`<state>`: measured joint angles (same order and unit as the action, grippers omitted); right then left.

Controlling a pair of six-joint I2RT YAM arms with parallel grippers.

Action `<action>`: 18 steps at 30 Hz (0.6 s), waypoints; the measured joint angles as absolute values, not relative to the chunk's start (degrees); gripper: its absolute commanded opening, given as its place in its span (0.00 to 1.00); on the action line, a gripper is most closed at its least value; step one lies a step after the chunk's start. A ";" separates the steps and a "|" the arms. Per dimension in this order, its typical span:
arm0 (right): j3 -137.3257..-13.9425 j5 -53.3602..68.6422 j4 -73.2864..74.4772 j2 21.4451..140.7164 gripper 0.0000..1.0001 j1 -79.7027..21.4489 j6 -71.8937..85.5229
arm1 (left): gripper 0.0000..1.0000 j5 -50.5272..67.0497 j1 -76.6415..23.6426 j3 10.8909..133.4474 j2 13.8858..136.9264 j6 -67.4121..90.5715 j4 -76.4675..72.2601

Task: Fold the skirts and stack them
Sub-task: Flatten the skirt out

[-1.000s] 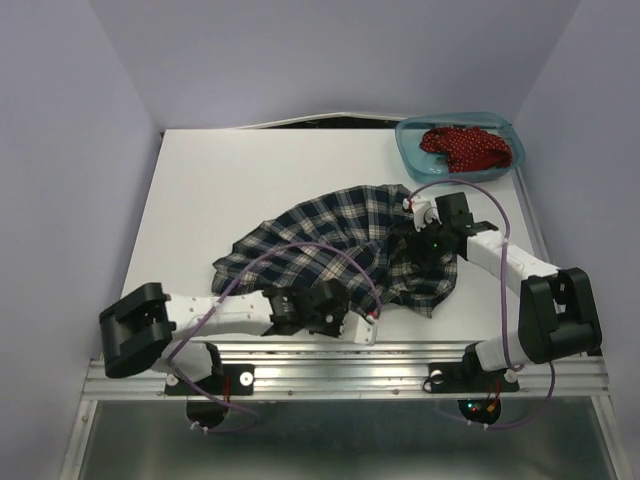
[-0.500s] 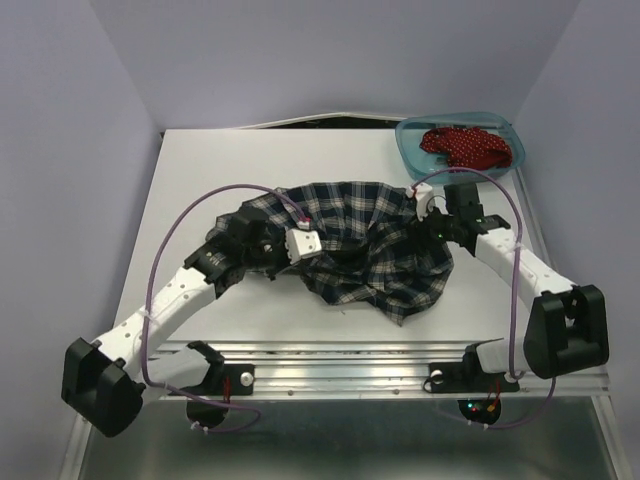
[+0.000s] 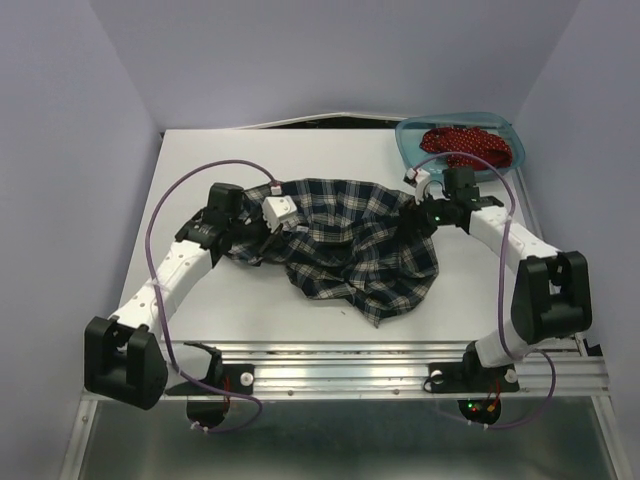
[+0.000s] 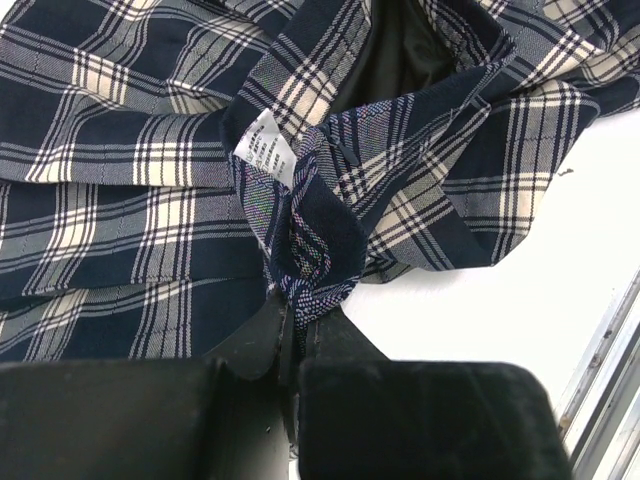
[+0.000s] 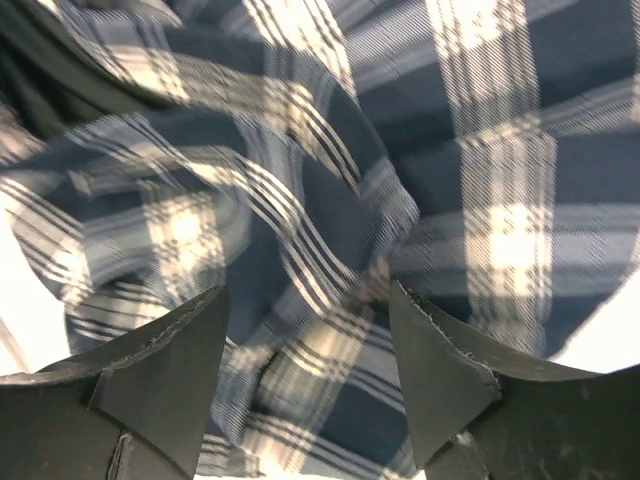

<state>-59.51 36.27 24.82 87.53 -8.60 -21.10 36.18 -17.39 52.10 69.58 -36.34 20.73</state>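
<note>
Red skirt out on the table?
No, the red skirt lies bunched inside the teal tub at the far right corner.

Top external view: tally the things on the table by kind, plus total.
Skirts: 2 (plaid skirt, red dotted skirt)
Tubs: 1 (teal tub, holding the red one)
Total: 3

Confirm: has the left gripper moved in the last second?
Yes. The left gripper, pinching the plaid skirt, moved away from the front rail, farther and leftward.
</note>
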 measured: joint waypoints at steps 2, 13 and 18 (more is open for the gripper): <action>-60.90 39.18 24.56 89.36 0.69 -8.60 -18.98 | 0.00 36.23 -17.12 52.45 69.78 -35.79 20.86; -63.35 41.82 21.80 97.91 0.01 -8.60 -13.80 | 0.00 37.67 -9.32 56.97 72.73 -27.88 20.99; -72.66 41.45 22.61 95.20 0.01 -6.79 -10.72 | 0.00 40.27 -0.34 65.52 73.23 -22.50 20.97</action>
<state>-72.66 41.45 22.61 95.20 -6.79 -10.72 40.27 -0.34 65.52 73.23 -22.50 20.97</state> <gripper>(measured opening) 0.067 0.074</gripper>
